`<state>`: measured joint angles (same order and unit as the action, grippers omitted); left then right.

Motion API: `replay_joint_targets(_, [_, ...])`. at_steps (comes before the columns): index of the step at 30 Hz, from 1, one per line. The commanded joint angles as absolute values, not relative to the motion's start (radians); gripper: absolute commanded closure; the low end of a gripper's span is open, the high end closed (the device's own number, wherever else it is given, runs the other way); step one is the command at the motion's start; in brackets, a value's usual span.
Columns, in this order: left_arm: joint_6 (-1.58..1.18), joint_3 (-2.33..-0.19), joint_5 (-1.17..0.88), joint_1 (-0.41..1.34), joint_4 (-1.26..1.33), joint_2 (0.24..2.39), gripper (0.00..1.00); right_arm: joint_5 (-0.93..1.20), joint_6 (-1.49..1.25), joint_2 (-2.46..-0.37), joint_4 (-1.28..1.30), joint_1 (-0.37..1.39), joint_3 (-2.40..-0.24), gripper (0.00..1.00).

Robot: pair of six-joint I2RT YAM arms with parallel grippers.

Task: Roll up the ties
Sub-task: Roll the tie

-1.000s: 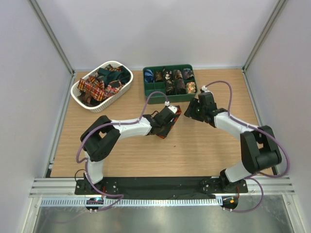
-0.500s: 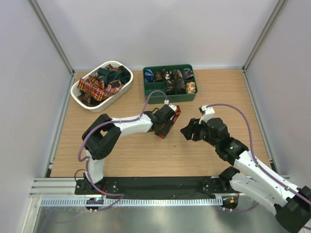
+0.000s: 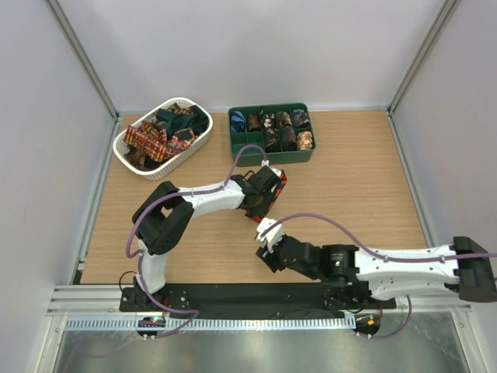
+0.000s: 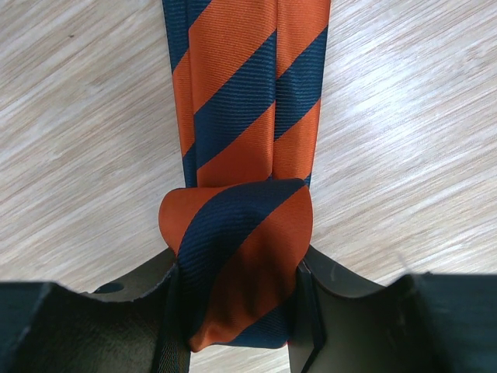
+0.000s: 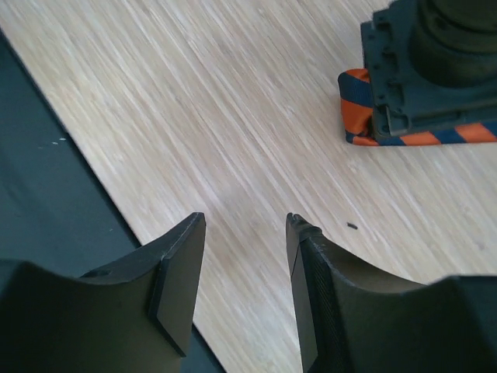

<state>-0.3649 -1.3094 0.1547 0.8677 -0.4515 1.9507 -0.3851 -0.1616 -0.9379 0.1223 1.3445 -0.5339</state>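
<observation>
An orange-and-navy striped tie (image 4: 241, 85) lies flat on the wood, its near end rolled into a coil (image 4: 237, 256). My left gripper (image 4: 239, 268) is shut on that coil, one finger on each side. From above, the left gripper (image 3: 264, 196) sits mid-table with the tie's orange edge (image 3: 283, 179) showing beside it. My right gripper (image 3: 268, 247) hovers low near the table's front edge, just in front of the left one. In its wrist view the right gripper (image 5: 245, 225) is open, only bare wood between its fingers. The coil (image 5: 353, 109) sits farther off under the left gripper (image 5: 435, 70).
A white oval basket (image 3: 159, 171) at the back left holds several loose ties (image 3: 151, 140). A green compartment tray (image 3: 272, 158) at the back centre holds rolled ties (image 3: 283, 128). The black base strip (image 5: 46, 194) lies just in front of the right gripper.
The right arm swung from beside the green tray down to the front centre of the table, its fingers narrowing slightly. The left gripper kept its hold on the coil and stayed in place.
</observation>
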Motion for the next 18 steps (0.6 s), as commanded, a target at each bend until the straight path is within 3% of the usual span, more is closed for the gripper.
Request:
replay_joint_targets(1, [-0.385,-1.322,0.118,0.858,-0.607,2.000,1.00,-0.622,-0.032,-1.113,0.093,1.449,-0.650,0.48])
replay_joint_targets(7, [-0.385,-1.353,0.092,0.857,-0.637,2.025,1.00,-0.810,0.118,-1.476,0.222,1.526,-0.871,0.44])
replay_joint_targets(18, [-0.370,-1.391,0.071,0.856,-0.692,2.059,1.00,-0.943,0.259,-1.867,0.416,1.468,-1.141,0.29])
